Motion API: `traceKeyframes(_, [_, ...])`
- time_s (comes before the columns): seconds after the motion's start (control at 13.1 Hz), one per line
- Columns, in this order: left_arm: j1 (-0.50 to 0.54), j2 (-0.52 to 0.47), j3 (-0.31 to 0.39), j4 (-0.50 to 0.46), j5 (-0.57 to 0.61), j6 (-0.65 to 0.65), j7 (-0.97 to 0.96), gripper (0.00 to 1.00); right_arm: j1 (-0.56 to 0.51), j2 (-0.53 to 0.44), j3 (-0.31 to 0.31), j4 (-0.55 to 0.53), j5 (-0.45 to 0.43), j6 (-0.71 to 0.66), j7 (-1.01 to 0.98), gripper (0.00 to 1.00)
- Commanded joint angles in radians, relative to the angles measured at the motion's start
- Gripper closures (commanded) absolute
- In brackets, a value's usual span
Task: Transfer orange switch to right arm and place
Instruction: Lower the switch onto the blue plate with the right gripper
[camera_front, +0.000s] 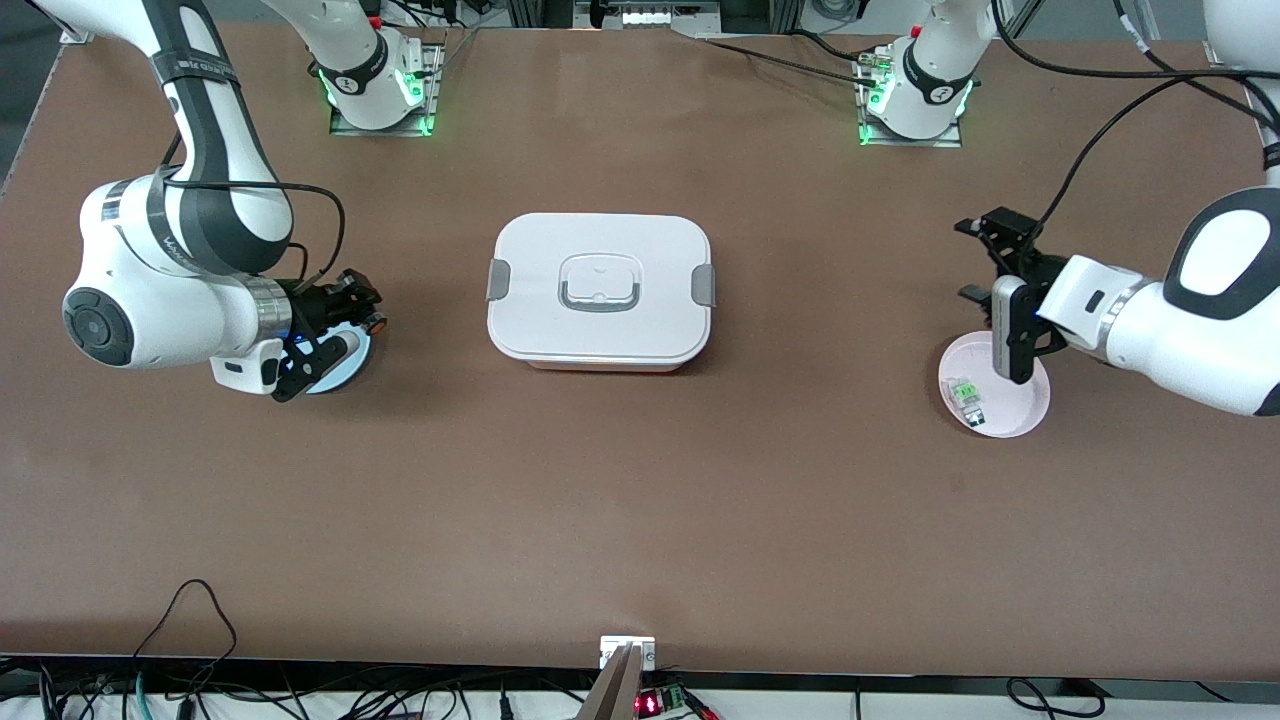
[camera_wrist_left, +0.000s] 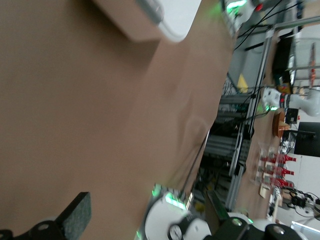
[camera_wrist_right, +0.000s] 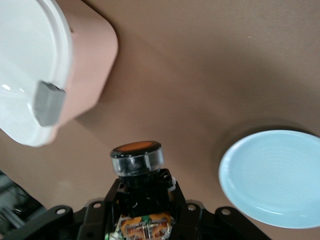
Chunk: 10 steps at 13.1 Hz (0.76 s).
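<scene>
Orange switch (camera_wrist_right: 137, 159) clamped in right pincer (camera_wrist_right: 145, 192) over blue plate (camera_wrist_right: 272, 177), cap outward; left pincer (camera_front: 985, 262) open

Lidded box (camera_front: 600, 290) mid-table, bare tabletop (camera_front: 640, 520) around

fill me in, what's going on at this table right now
The right gripper is shut on the orange switch, holding it over the light blue plate at the right arm's end of the table. The left gripper hangs over the pink plate, where a small clear-and-green component lies. A closed white lunch box sits between the two plates. The handover looks done; the switch is not yet set down.
</scene>
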Motion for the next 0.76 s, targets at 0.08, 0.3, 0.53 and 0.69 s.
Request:
traceKeyframes(0.08, [-0.095, -0.001, -0.004, 0.184, 0.253, -0.163, -0.238, 0.0, -0.044, -0.071, 0.009, -0.111, -0.128, 0.087, -0.201, 0.83])
traceKeyframes(0.3, [-0.129, -0.011, -0.001, 0.293, 0.295, -0.15, -0.451, 0.0, -0.064, -0.095, 0.009, -0.211, -0.246, 0.24, -0.402, 0.83])
traceKeyframes(0.53, [-0.151, 0.0, 0.002, 0.282, 0.387, -0.055, -0.474, 0.0, -0.107, -0.097, 0.009, -0.277, -0.291, 0.377, -0.542, 0.83])
traceKeyframes(0.69, [-0.174, -0.012, 0.025, 0.265, 0.39, -0.016, -0.473, 0.0, -0.126, -0.091, 0.009, -0.338, -0.291, 0.475, -0.574, 0.83])
